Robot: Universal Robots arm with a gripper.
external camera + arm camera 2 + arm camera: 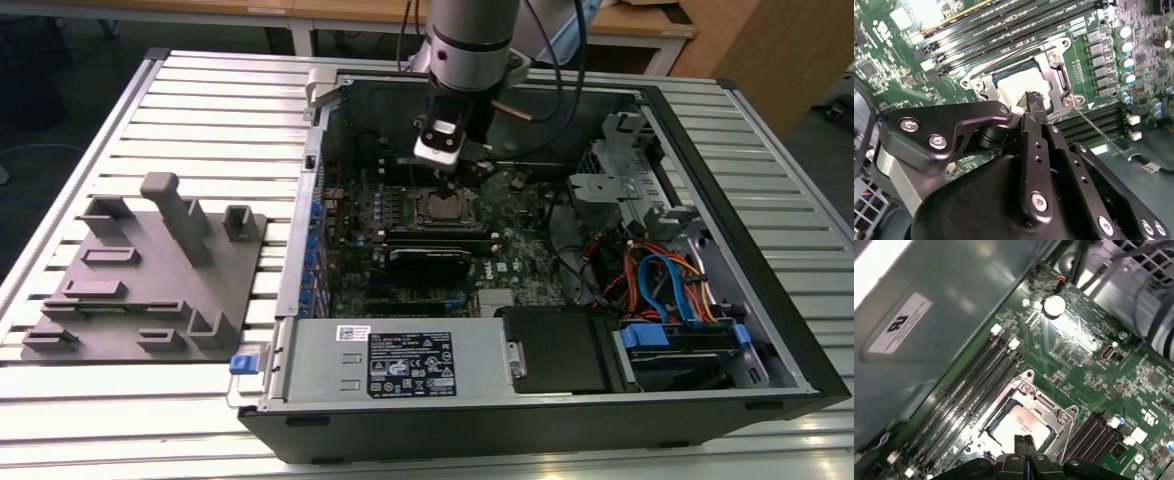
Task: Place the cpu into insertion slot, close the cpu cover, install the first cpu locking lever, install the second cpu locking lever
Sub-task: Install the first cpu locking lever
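— Where is the cpu [1014,89], the small flat square chip with the dull silver-tan metal top?
— It lies flat in the insertion slot [1007,71], the square dark socket on the green motherboard [350,288], inside the open black computer case [534,437].
— And the cpu cover [1056,75]?
— This thin silver metal frame lies flat around the chip. The chip's top shows through the square cut-out in both wrist views.
— What about the black gripper [1032,97]?
— It hangs just above the chip, near the frame's edge. Its two fingers are pressed together, tip to tip. Whether the tip touches the chip, I cannot tell.
— Anything else close by?
— A thin metal rod [1099,131] runs out from the socket's corner, across the long black memory slots [1114,116]. In the exterior view, a grey fixture plate [134,300] lies on the pale slatted table [200,100], on the exterior view's left of the case.
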